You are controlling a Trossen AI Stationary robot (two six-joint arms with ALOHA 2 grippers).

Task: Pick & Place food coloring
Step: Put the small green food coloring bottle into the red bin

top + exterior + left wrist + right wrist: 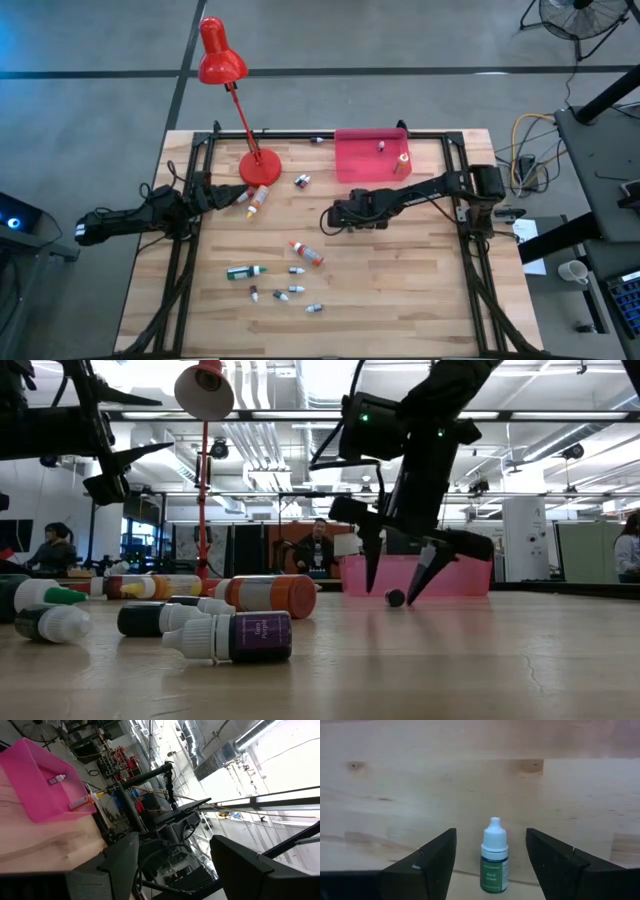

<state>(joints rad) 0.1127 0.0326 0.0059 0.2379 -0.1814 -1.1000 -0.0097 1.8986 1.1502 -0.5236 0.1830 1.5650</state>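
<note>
My right gripper hangs open at the table's middle, fingers pointing down. A small green-labelled, white-capped food coloring bottle lies on its side on the wood between the fingers, untouched; in the low view it is a dark stub. More food coloring bottles lie near the front: an orange-red one, a dark green one and several tiny ones. The pink tray holds a tiny bottle and an orange one. My left gripper waits open at the left.
A red desk lamp stands on its round base at the far left. Two more bottles lie near that base, close to my left gripper. Black frame rails run along both table sides.
</note>
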